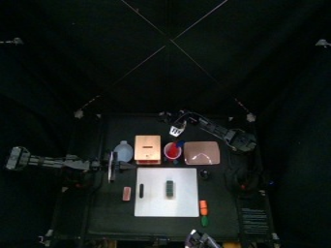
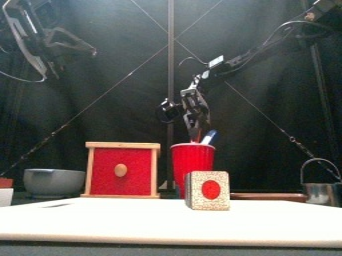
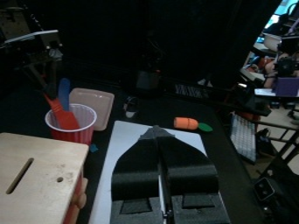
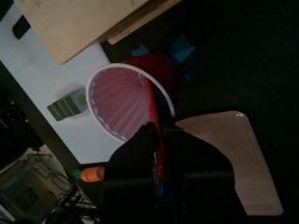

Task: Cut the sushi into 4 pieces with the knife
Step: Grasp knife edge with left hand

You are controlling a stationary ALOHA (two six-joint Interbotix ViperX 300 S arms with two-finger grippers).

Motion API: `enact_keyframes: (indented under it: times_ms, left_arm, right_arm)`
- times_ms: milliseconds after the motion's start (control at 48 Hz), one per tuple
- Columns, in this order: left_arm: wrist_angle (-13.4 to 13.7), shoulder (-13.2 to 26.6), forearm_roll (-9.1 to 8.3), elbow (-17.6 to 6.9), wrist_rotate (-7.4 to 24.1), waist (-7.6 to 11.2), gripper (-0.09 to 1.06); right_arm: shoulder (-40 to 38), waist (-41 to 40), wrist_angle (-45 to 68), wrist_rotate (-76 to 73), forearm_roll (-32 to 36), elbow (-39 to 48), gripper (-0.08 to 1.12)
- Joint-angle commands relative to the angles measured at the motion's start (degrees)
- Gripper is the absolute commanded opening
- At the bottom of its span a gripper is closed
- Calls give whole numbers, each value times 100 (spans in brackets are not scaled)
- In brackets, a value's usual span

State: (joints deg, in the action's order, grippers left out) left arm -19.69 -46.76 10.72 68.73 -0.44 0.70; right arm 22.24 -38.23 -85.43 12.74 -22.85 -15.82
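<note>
The dark green sushi roll (image 1: 169,186) lies on the white cutting board (image 1: 153,180); in the front view its end (image 2: 206,190) shows a red centre. The red cup (image 1: 172,151) stands behind the board, between the wooden box (image 1: 147,148) and the pink tray (image 1: 203,153). My right gripper (image 2: 198,112) hangs right over the cup (image 2: 193,163), shut on the red knife (image 4: 155,109). The blue knife (image 2: 210,135) leans in the cup. My left gripper (image 1: 111,167) hangs high above the table, left of the board, shut on nothing (image 3: 158,133).
A blue-grey bowl (image 1: 124,152) sits left of the box. A small red toy (image 1: 127,193) lies left of the board, and an orange toy (image 1: 204,206) lies off its front right corner. The small metal pail (image 2: 318,186) stands at the far right.
</note>
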Motion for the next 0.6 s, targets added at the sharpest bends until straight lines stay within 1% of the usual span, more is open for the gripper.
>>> enact_keyframes:
  times_ms: [21, 146, 208, 292, 312, 354, 396, 458, 521, 562, 604]
  left_arm:
    - [-53, 18, 9, -79, 0, 0, 2]
    - [-79, 18, 9, -88, 26, -62, 2]
    - [-185, 18, 0, -88, 35, -114, 2]
    - [-536, 18, 0, -88, 44, -229, 2]
    - [-677, 18, -9, -79, 44, -264, 3]
    - [-861, 18, -9, -70, 44, -308, 3]
    - [-1143, 18, -9, -62, 53, -378, 5]
    - [-1424, 18, 0, -35, 53, -475, 6]
    - [-1775, 18, 9, 18, 44, -615, 7]
    - [-1951, 26, 9, 53, 44, -712, 8]
    - [-2057, 18, 9, 70, 44, -756, 8]
  right_arm:
    - [-536, 0, -88, 0, -44, -352, 8]
    - [-1002, 123, -114, -9, -70, -378, 8]
    - [-1222, 229, -123, -9, -79, -308, 8]
    - [-1547, 396, -123, 0, -79, -132, 8]
    - [-1608, 431, -123, 0, -79, -88, 8]
    - [-1758, 519, -97, -9, -79, 26, 8]
    - [-1916, 633, -53, -9, -79, 167, 8]
    - [-2127, 817, 105, -9, -70, 369, 8]
    - [-2417, 1002, 396, 0, -62, 624, 8]
    - [-2610, 1081, 606, -9, -79, 809, 8]
    - [-2813, 1160, 826, 0, -79, 1011, 8]
